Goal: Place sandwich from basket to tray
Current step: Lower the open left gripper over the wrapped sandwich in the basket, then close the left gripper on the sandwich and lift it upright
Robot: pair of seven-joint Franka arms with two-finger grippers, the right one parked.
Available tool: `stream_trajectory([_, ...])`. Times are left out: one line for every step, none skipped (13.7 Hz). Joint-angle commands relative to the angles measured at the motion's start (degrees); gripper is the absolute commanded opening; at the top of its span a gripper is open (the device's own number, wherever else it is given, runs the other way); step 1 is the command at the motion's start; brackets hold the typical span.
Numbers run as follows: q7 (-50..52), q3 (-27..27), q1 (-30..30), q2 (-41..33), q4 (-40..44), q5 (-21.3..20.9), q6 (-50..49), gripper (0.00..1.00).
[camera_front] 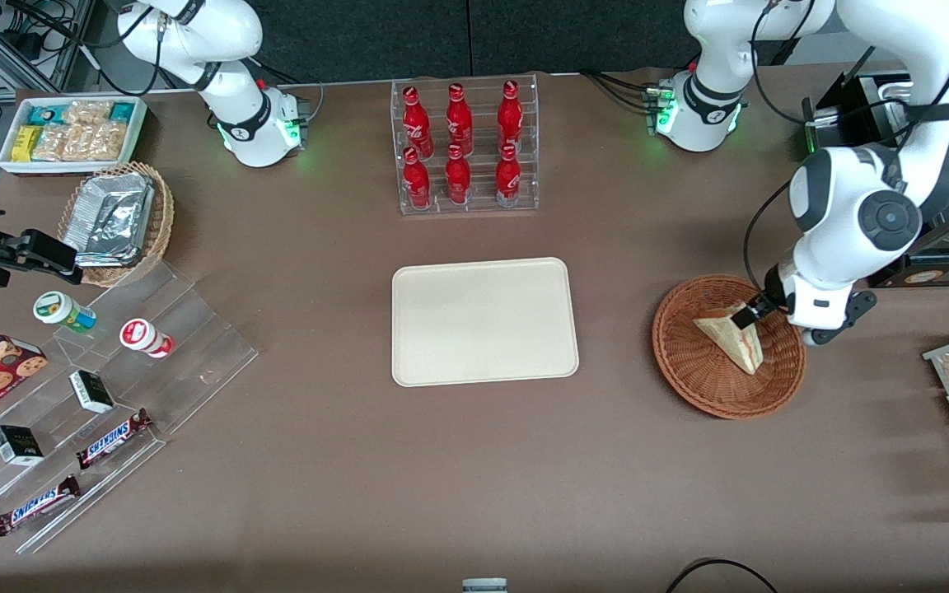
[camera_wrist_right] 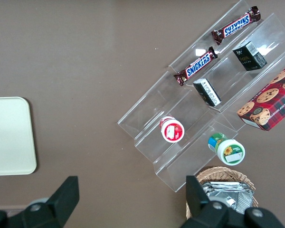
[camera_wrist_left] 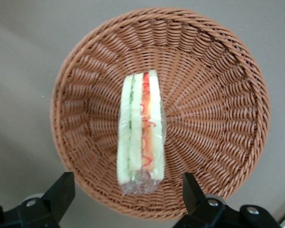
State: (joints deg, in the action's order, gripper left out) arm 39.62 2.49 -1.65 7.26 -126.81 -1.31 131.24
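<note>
Hovering over the reddish-brown basket (camera_front: 728, 346), the left arm's gripper (camera_wrist_left: 126, 190) hangs with its two black fingers (camera_wrist_left: 59, 192) spread wide apart, gripping nothing. In the wrist view the fingers straddle the near end of the sandwich (camera_wrist_left: 141, 130) without touching it; one sits over the basket's rim and the other just off it.

The sandwich (camera_front: 731, 338) lies inside the basket, roughly at its middle, standing on edge so that its cut face shows (pale bread slices with a green layer and a red-orange layer between them, all under clear wrap). From the front it reads as a cream wedge, its point toward the basket's centre, with the gripper (camera_front: 748, 315) at the end that is farther from the front camera.

The tray (camera_front: 484, 321) rests flat on the brown table (camera_front: 359, 461), well apart from the basket, toward the parked arm's end, and carries nothing. Relative to the tray, a clear rack of red bottles (camera_front: 463, 148) stands farther from the front camera. A tan basket of foil packets (camera_front: 116, 221) and stepped clear shelves with Snickers bars (camera_front: 112, 438) sit well off from the tray toward the parked arm's end.
</note>
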Motion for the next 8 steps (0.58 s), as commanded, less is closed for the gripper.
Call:
stream_trajectory([1.95,-0.03,-0.89,2.75,0.16,-0.8,3.66,1.0])
stream_trajectory([2.47,-0.03,-1.07,3.89,0.16,-0.8,4.72,1.0])
stream_trajectory([3.26,-0.03,-1.16,5.04,0.16,-0.8,6.12,1.0])
stream_trajectory([3.53,-0.03,-1.16,6.27,0.16,-0.8,7.09,1.0])
stream_trajectory([3.62,-0.03,-1.07,6.98,0.16,-0.8,7.8,1.0])
stream_trajectory([3.71,-0.12,-1.07,7.42,-0.01,-0.8,7.89,1.0])
stream_trajectory([3.71,-0.12,-1.07,7.42,-0.36,-0.8,7.8,0.98])
stream_trajectory([3.88,-0.12,-1.07,7.16,-1.06,-0.8,7.63,0.8])
